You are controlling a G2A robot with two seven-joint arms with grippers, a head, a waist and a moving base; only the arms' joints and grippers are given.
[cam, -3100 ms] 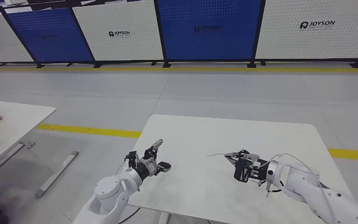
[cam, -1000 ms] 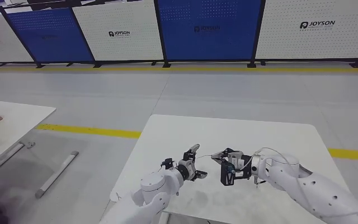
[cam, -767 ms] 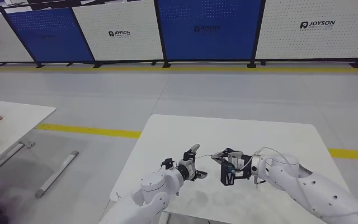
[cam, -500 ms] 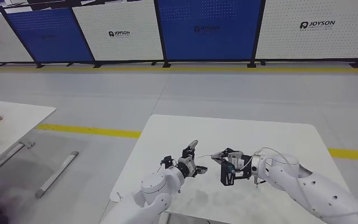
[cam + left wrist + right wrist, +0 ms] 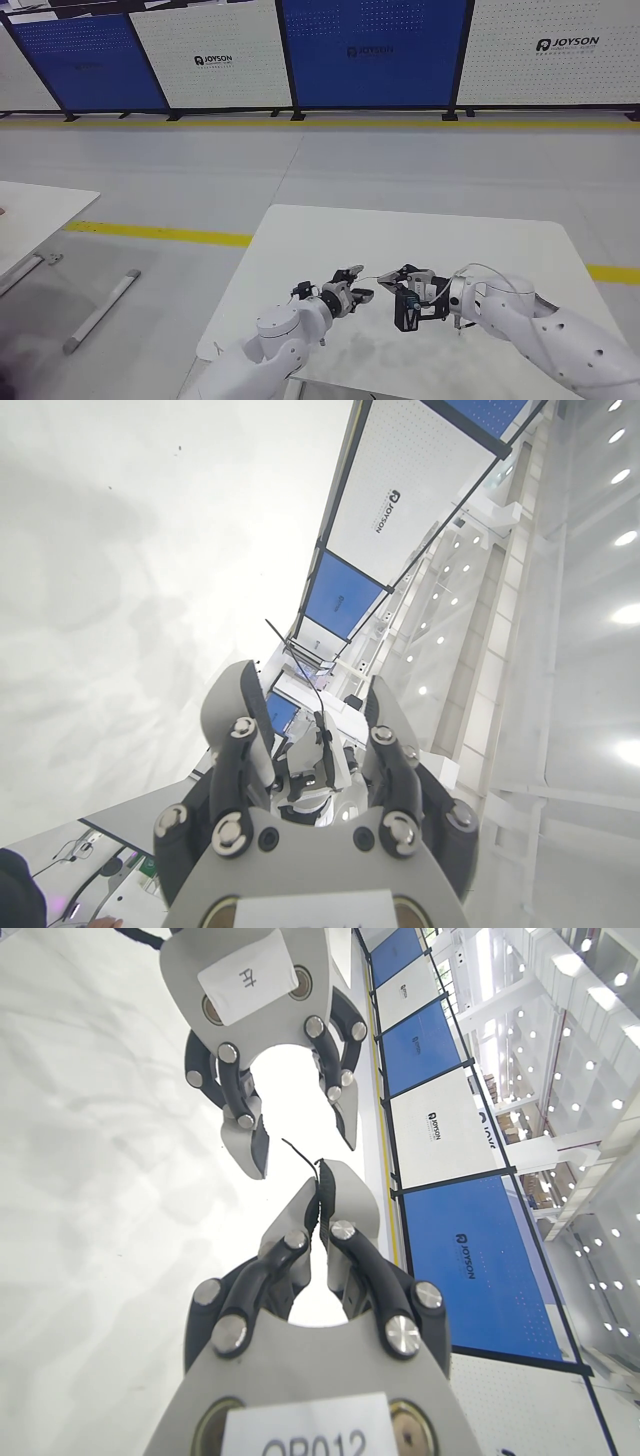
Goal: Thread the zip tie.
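Note:
A thin black zip tie [image 5: 302, 1157] sticks out of my right gripper [image 5: 320, 1178], which is shut on it above the middle of the white table. Its free tip points toward my left gripper [image 5: 305, 1150], which faces it with jaws open on either side of the tip, not touching. In the left wrist view the zip tie [image 5: 295, 655] rises between the open left gripper [image 5: 312, 682] fingers. From the top view the left gripper [image 5: 352, 293] and right gripper [image 5: 398, 284] stand close together, with the zip tie [image 5: 372, 277] between them.
The white table [image 5: 500, 240] has bare surface all around the grippers, and its front-left edge lies near the left arm. Another white table [image 5: 30, 215] stands off to the left. Blue and white panels [image 5: 370, 50] line the far floor.
Both arms have come toward the table's middle. In the last second the left gripper stayed nearly in place and began closing its jaws around the zip tie's tip. The right gripper held still.

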